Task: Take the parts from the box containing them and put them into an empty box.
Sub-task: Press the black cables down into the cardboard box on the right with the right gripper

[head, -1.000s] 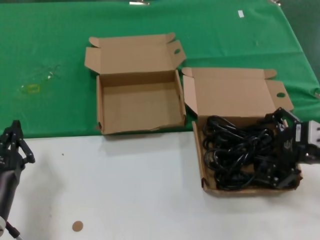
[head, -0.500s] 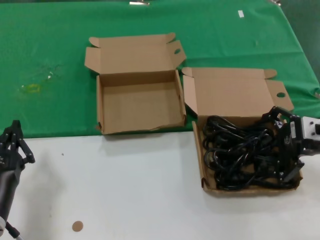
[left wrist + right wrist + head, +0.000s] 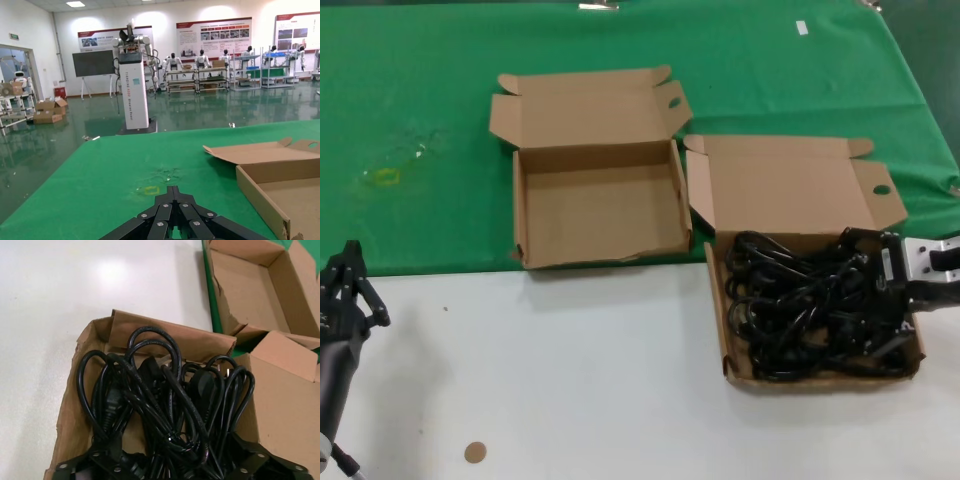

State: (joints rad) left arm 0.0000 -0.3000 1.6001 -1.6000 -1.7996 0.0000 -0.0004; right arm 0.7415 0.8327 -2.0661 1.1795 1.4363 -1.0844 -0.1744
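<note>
- Right gripper has come down near the right edge of the head view over the last second; a second ago it sat higher over the cable pile, now only its fingers reach in over the right rim of the shallow brown cardboard box with the round-holed lid.
- Your tangle of black power cables looks barely disturbed between frames, still all inside that box. My read: this is a re-position or a missed grab, not a lift. No transfer has started.
- Gripper state: right wrist view shows the two black fingers spread wide, one at each side of the pile at the near end, low among the loops. They touch or nearly touch cable there, but nothing is pinched between them.
- Target: the squarer brown cardboard box with the oval-holed lid sits on the green cloth, up and to the left of the full box, just beside it, interior bare.
- Full box rests mostly on the white desk, lid propped open behind it.
- Left gripper is parked at the left desk edge, well apart from both boxes; left wrist view shows its fingers pressed together, holding nothing.
- Expect loops to snag each other when you close and lift; watch for the whole bundle coming up.
</note>
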